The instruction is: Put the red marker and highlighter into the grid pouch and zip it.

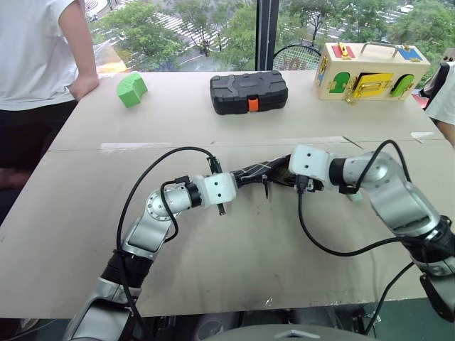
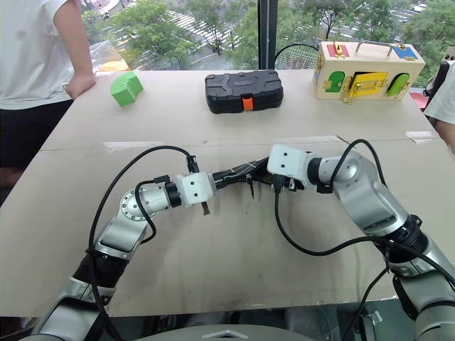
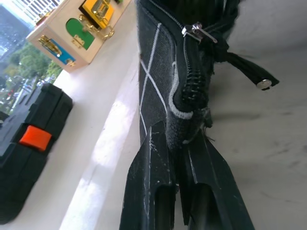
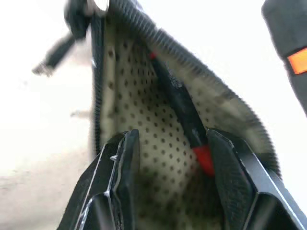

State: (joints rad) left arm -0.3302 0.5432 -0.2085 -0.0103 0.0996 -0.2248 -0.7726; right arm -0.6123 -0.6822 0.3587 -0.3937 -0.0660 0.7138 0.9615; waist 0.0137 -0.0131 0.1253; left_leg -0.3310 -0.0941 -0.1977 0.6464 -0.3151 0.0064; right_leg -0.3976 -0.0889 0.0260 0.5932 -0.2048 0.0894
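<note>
The grid pouch (image 1: 256, 170) hangs just above the table's middle, held between both arms. My left gripper (image 3: 175, 132) is shut on the pouch's fabric end beside the zipper teeth; the zipper pull (image 3: 199, 31) and its black cord (image 3: 249, 74) hang farther along. At the pouch's open mouth my right gripper (image 4: 170, 139) has its fingers apart. The red marker (image 4: 184, 115) lies inside against the dotted lining, close to one finger. A small pale green bit (image 1: 353, 196) under my right forearm may be the highlighter; most of it is hidden.
A black hard case (image 1: 249, 92) with an orange latch sits at the table's far middle. A green block (image 1: 131, 89) lies far left and a wooden latch box (image 1: 370, 71) far right. A person (image 1: 35, 50) leans on the left corner; another stands at the right edge.
</note>
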